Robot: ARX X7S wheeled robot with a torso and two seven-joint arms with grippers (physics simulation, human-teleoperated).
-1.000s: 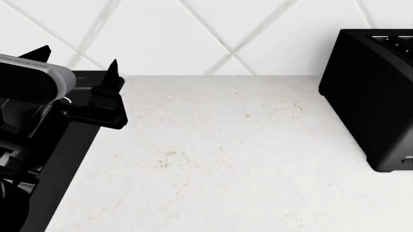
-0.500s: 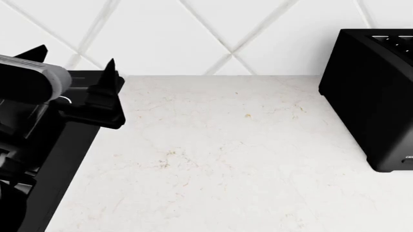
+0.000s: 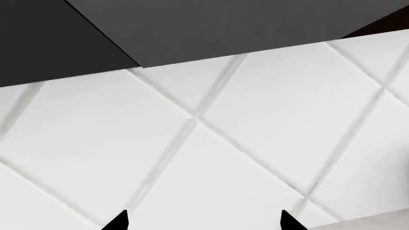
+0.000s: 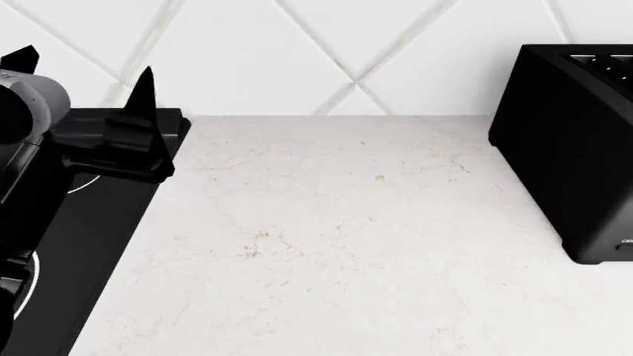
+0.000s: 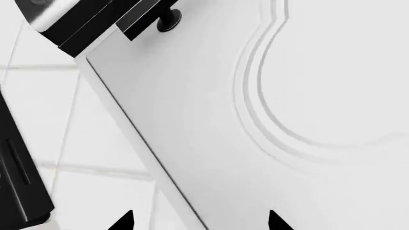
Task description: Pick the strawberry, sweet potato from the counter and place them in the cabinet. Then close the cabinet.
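No strawberry or sweet potato shows in any view. The white veined counter (image 4: 336, 237) lies bare in the head view. My left gripper (image 4: 86, 67) hovers open over the counter's left end, above the stovetop edge, with nothing between its fingers. In the left wrist view that gripper (image 3: 203, 221) faces the tiled wall. My right gripper (image 5: 199, 222) is out of the head view. In its own wrist view it stands open and empty, facing a white cabinet door (image 5: 288, 120) with a black knob (image 5: 169, 19).
A black toaster (image 4: 574, 148) stands at the counter's right end. A black glass stovetop (image 4: 89, 222) adjoins the counter on the left. White diamond tiles (image 4: 296, 52) back the counter. A dark grey panel (image 3: 223, 28) hangs above the tiles.
My left gripper has moved left and slightly up in the head view, further over the stovetop. It stays open.
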